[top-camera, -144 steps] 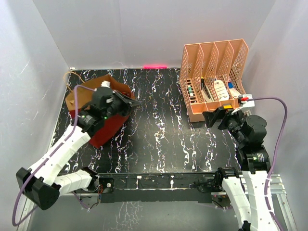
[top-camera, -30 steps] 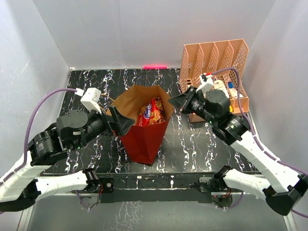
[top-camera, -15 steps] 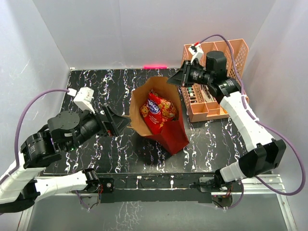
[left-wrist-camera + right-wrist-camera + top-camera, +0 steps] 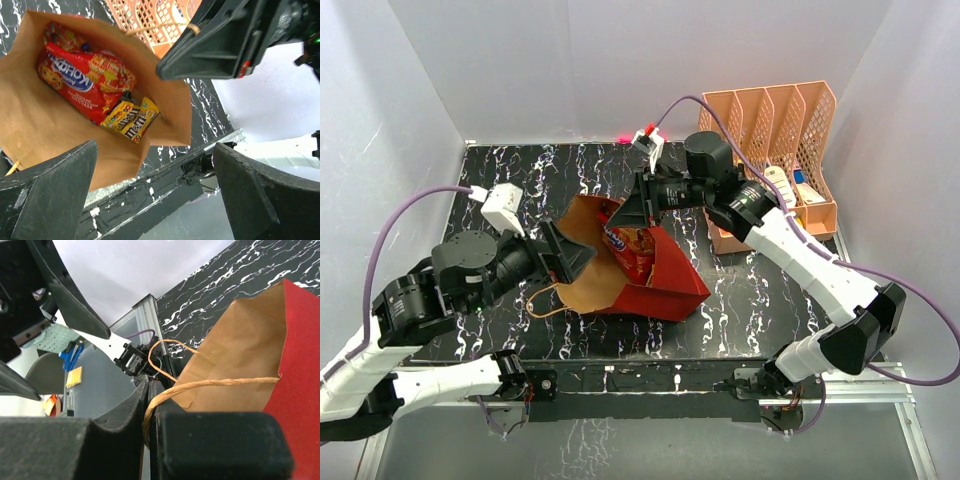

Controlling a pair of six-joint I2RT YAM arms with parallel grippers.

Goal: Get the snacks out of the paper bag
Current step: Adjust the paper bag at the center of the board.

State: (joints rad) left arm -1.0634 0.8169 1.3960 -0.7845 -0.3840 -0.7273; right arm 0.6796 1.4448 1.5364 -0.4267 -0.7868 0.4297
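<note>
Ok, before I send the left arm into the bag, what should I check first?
1. Right gripper shut on cord handle: ok.
2. Left gripper open wide: ok.
3. Paper bag mouth facing the left gripper: ok.
4. Red snack bag exposed, nothing lying over it: ok.
5. Bag standing upright: not ok, the top view shows it tipped towards the left arm.
6. More snacks hidden under the yellow and brown packets: cannot tell.
</note>
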